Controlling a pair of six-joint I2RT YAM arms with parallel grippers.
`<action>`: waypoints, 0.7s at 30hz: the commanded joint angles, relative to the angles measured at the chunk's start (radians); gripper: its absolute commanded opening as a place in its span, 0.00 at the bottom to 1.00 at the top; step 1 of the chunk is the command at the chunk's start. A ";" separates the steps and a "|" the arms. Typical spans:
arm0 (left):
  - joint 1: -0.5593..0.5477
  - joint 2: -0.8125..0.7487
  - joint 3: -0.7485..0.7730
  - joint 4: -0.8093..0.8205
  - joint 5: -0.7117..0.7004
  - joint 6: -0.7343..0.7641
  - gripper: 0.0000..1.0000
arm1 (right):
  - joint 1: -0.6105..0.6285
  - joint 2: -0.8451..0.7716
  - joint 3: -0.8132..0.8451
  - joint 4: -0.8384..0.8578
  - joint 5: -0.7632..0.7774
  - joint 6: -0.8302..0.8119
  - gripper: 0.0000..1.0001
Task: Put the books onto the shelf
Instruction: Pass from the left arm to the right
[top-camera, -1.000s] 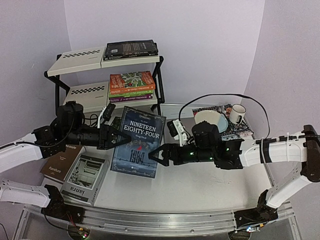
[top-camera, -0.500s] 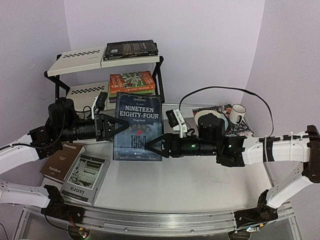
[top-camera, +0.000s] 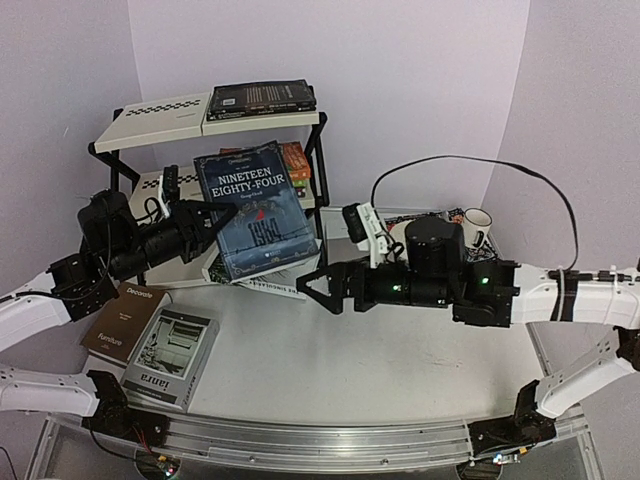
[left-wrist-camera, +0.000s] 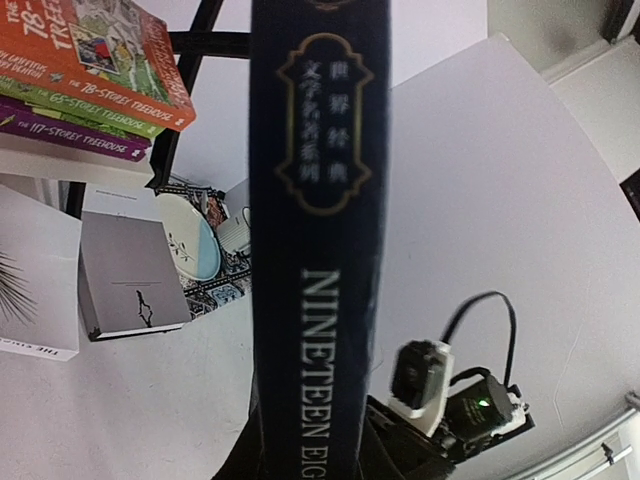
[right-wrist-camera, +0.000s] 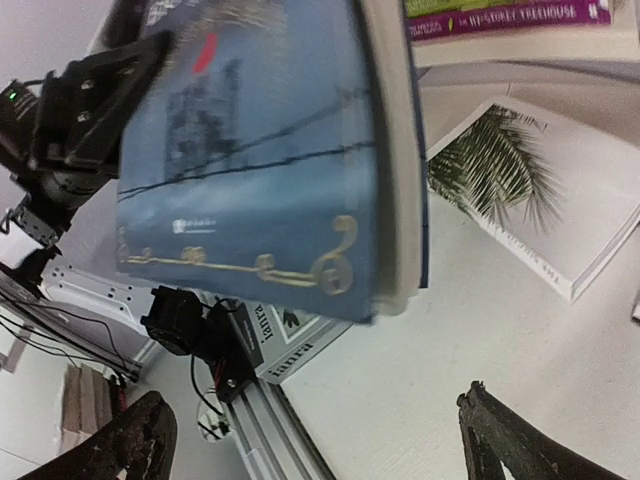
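I see the left gripper (top-camera: 203, 228) pinching the Nineteen Eighty-Four book (top-camera: 252, 205) in front of the shelf (top-camera: 150, 125); the right gripper (top-camera: 312, 288) stands spread, empty.

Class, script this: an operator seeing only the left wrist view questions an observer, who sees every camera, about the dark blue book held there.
Operator: Is the right claw touching the Nineteen Eighty-Four book?
Observer: No, it is open and holds nothing.
Operator: Any books off the shelf near my arm's base?
Observer: A brown book and a grey book lie flat on the table there.
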 joint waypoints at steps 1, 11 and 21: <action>0.000 0.023 0.092 0.150 -0.077 -0.091 0.00 | 0.027 -0.118 0.103 -0.192 0.175 -0.323 0.94; -0.002 0.091 0.095 0.133 -0.114 -0.206 0.02 | 0.266 0.084 0.486 -0.527 0.566 -0.667 0.88; -0.003 0.122 0.101 0.102 -0.116 -0.241 0.02 | 0.403 0.402 0.773 -0.588 0.909 -0.869 0.86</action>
